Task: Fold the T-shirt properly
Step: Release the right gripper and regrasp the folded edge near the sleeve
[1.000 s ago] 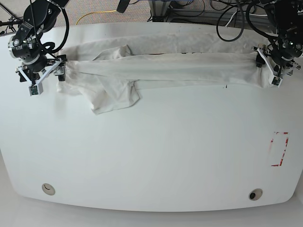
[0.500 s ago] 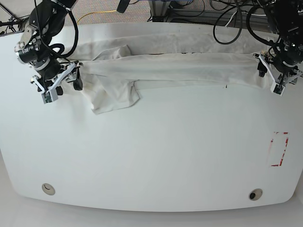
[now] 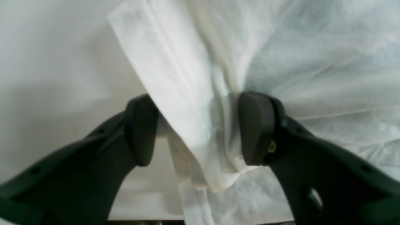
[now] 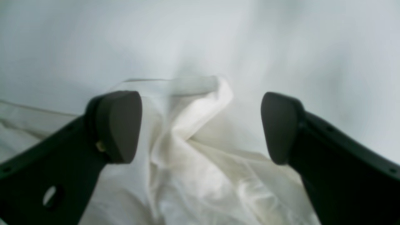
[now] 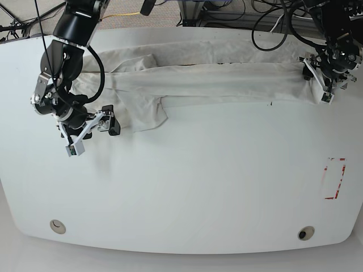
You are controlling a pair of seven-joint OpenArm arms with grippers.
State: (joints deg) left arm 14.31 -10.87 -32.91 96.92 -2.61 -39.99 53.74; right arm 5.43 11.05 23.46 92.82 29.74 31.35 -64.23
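My left claw (image 3: 193, 128): fingers part-way apart with a bunched edge of the T-shirt (image 5: 210, 79) between them. One pad (image 3: 254, 128) presses the cloth; the other has a gap beside it. I judge it open around the hem end, not pinching it.
My right claw (image 4: 200, 125): fingers wide apart, nothing held. A crumpled corner of cloth lies just ahead, between the fingers and below them.
Where the shirt is: on the table (image 5: 187, 187), stretched in a long narrow band from my left claw across toward my right claw, with a loose sleeve flap (image 5: 142, 116) spilling toward my right claw's side.
Why so: I judge my left claw stays open at one end while my right claw goes for the sleeve flap.
Around my right claw: bare tabletop on its outer side, the flap's edge just beyond the fingertips.
Around my left claw: cables (image 5: 272, 28) behind it, off the table.
In the way: the rumpled flap has layered folds, so I may catch only one layer.
Further off: a red-marked rectangle (image 5: 334, 178), well apart from both claws.
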